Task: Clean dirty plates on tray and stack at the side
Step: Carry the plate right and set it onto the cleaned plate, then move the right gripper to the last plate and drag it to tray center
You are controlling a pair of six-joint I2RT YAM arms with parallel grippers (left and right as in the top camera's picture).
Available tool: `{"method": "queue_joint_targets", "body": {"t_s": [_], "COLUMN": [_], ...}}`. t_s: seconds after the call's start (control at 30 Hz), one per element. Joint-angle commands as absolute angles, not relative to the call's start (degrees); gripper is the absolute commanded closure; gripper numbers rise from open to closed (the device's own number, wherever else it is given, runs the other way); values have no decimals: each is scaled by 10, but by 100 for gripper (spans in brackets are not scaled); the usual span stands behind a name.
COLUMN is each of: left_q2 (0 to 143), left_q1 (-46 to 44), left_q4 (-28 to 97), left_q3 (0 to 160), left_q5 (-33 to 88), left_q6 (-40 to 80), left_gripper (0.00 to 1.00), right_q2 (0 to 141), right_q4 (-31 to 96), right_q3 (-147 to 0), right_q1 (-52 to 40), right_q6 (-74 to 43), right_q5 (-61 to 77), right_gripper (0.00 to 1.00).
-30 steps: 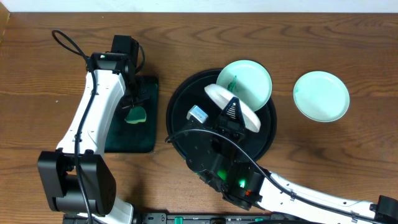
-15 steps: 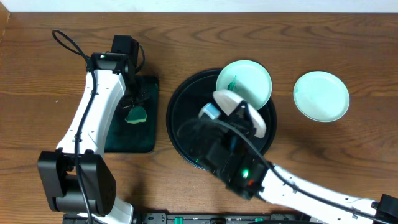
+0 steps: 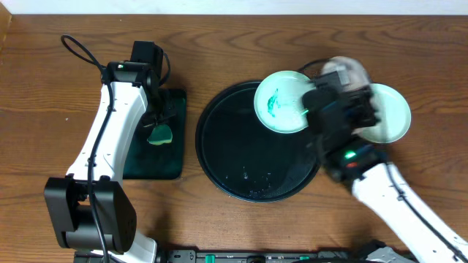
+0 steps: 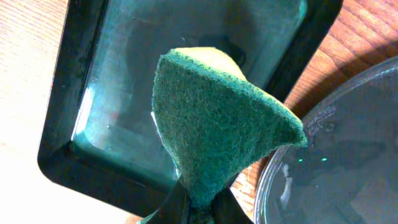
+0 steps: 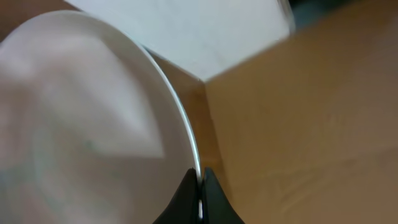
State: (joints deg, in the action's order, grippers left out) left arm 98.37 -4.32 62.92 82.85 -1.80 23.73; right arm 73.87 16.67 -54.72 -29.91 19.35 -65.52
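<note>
Right hand (image 5: 200, 186), clamped on the rim of the white plate (image 5: 81, 124), holds it near the mint plate (image 3: 391, 120) on the tabletop (image 3: 219, 44); left hand (image 4: 198, 200) pinches the sponge (image 4: 217, 124). One smeared plate (image 3: 281, 102) sits uncleaned on the tray (image 3: 234, 153).

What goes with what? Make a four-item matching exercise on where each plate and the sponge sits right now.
1 green sponge
2 white plate
3 smeared mint plate
4 plain mint plate

A on the table, right of the round tray
B in the left end effector
C on the round tray, by its rim
D in the right end effector

Pairs: 1-B, 2-D, 3-C, 4-A
</note>
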Motion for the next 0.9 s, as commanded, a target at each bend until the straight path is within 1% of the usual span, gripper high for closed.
{"method": "queue_joint_targets", "body": {"t_s": [0.0, 0.1, 0.23, 0.3, 0.43, 0.7, 0.87], "left_q2": [987, 987, 987, 987, 987, 987, 987], "left_q1": [-41, -41, -41, -41, -41, -41, -41], "left_q4": [629, 628, 623, 623, 623, 623, 623], "left_q3": [826, 826, 826, 826, 826, 826, 826], "left_q5": [-21, -21, -21, -21, -21, -21, -21], "left_q6": [230, 230, 230, 230, 230, 229, 229], "left_gripper": [92, 92, 92, 93, 93, 93, 92], "right_q2": [735, 735, 738, 745, 777, 886, 931], "right_q4": [194, 204, 223, 226, 223, 195, 169], "right_q3": [-555, -555, -555, -554, -554, -554, -554], "right_q1": [-200, -117, -19, 23, 78, 110, 111], "right_q6": [101, 32, -30, -51, -91, -177, -199], "right_q5": [-540, -453, -315, -267, -220, -216, -216], "right_gripper": [99, 99, 99, 99, 98, 99, 99]}}
